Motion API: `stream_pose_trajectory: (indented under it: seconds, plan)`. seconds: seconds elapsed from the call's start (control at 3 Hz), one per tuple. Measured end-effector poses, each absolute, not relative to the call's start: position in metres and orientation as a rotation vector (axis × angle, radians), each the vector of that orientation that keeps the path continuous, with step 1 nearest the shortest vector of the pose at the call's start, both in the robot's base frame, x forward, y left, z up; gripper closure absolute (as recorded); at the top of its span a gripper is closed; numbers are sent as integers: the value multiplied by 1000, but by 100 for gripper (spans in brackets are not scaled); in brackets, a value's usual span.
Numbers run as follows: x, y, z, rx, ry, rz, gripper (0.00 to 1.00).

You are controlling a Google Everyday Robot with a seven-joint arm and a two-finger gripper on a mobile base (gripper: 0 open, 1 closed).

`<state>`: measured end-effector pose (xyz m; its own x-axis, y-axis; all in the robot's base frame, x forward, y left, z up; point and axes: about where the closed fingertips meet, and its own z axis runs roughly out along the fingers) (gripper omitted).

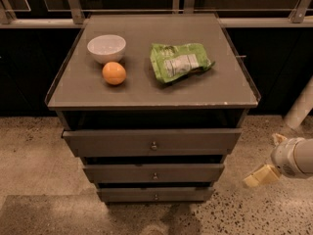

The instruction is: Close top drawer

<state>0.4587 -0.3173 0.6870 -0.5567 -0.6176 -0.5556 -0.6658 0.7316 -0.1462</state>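
Observation:
The top drawer [112,142] is the widest grey front of three on a grey cabinet, with a small round metal knob [154,145] at its centre. It stands pulled out a little, with a dark gap between it and the cabinet top. My gripper [264,173], pale beige on a white wrist, hangs low over the floor at the right. It is off the cabinet's right side, about level with the middle drawer, and touches nothing.
Two narrower drawers, the middle drawer [122,173] and the bottom drawer [122,195], sit below. On the cabinet top [146,89] are a white bowl [106,48], an orange [114,73] and a green bag [178,61]. Speckled floor surrounds the cabinet; a white post [301,106] stands at right.

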Motion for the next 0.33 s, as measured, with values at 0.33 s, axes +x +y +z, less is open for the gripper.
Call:
stream_pose_trajectory:
  seconds: [0.33]
  plan:
    - [459, -317, 687, -967, 2341, 107, 0]
